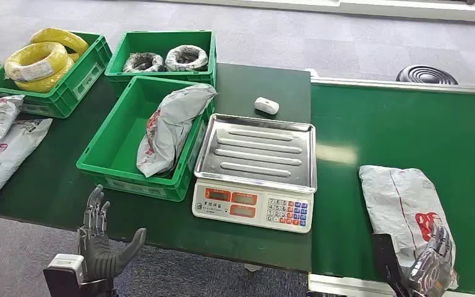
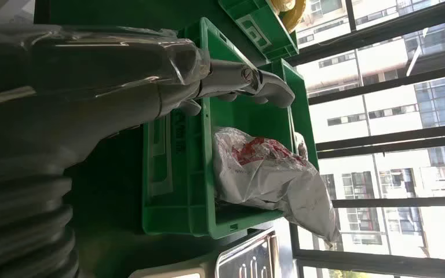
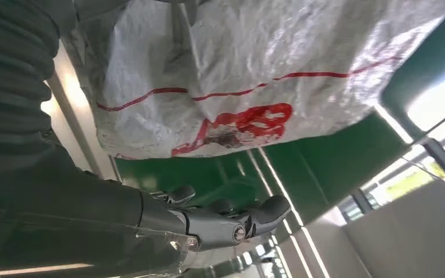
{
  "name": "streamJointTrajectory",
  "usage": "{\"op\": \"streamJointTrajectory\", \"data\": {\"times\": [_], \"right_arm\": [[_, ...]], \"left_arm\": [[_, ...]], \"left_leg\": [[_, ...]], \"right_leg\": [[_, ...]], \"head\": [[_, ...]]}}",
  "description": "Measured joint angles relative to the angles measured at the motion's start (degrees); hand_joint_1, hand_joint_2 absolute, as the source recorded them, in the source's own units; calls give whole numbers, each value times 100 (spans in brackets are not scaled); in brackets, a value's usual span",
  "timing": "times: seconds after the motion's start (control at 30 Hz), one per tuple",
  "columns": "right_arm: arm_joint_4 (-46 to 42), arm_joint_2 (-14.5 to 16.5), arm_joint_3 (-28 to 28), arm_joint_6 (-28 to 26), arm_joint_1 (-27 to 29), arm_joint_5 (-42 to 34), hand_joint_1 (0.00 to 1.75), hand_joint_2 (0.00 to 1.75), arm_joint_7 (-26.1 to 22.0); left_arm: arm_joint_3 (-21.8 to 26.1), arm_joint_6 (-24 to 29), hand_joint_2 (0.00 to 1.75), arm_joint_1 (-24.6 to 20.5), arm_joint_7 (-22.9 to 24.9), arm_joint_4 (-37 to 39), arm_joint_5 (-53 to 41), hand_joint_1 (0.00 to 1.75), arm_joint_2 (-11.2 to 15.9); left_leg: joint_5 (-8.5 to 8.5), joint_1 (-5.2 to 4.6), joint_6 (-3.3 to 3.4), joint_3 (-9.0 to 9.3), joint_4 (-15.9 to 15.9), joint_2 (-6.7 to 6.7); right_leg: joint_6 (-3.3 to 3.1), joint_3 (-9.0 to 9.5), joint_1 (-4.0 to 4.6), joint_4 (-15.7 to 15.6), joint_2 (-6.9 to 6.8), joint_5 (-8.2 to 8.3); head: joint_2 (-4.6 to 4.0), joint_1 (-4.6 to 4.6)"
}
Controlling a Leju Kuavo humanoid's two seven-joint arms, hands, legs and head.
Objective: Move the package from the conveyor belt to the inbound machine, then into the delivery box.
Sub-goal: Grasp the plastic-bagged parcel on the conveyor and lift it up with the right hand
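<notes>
Nearest, left hand (image 1: 102,244) hovering off the worktop (image 1: 55,185) front edge, fingers (image 1: 94,207) apart, nothing held. Right hand (image 1: 432,263) at the conveyor belt (image 1: 377,130) near rim, beside the grey package (image 1: 402,207), fingers loosely spread, not clamped on it. Package lying flat on the belt's near side, bare green belt beyond. Scale (image 1: 255,164) tray bare, just left of the belt. Green crate (image 1: 108,158) alongside, holding another bag (image 1: 172,127).

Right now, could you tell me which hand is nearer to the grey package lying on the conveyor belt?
Right. The right hand is at the grey package, by its near end; the left hand hangs far across, beyond the scale.
</notes>
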Motion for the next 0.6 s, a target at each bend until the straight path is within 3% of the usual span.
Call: {"op": "streamJointTrajectory", "data": {"times": [0.13, 0.33, 0.37, 0.47, 0.5, 0.6], "right_arm": [[216, -146, -102, 255, -81, -6, 0, 175, 419], [467, -284, -190, 340, -159, -26, 0, 175, 498], [490, -295, -195, 341, -166, -26, 36, 175, 498], [570, -325, -199, 448, -191, 28, 167, 175, 651], [621, -346, -199, 544, -207, 55, 175, 175, 765], [843, -446, -198, 830, -267, 65, 175, 175, 1015]], "left_arm": [[-38, 25, 175, 12, 55, -14, -1, 0, 24], [-69, 34, 175, 20, 75, -36, -1, 0, 53], [-70, 34, 175, 20, 76, -37, -1, 0, 57], [-76, 41, 175, 20, 85, -37, -5, 0, 68], [-86, 51, 175, 20, 92, -37, -8, 0, 73], [-128, 110, 175, 21, 123, -37, -12, 0, 92]], "left_leg": [[1, 1, -1, 0, 0, -2], [1, 1, -1, -1, 0, -3], [1, 1, -1, -2, 0, -3], [0, 0, 0, -1, 0, -3], [0, 0, 0, -1, 0, -3], [0, 0, 0, 0, 0, -4]], "right_leg": [[0, 2, 1, 0, -1, 0], [0, 1, 2, 0, -1, 0], [0, 1, 1, 0, -1, 0], [0, 1, 1, 0, -1, -1], [0, 1, 1, 0, -1, 0], [1, 3, 0, 0, -2, 0]], "head": [[0, -1], [0, 0], [0, 0], [0, -1], [0, 0], [0, 0]]}}
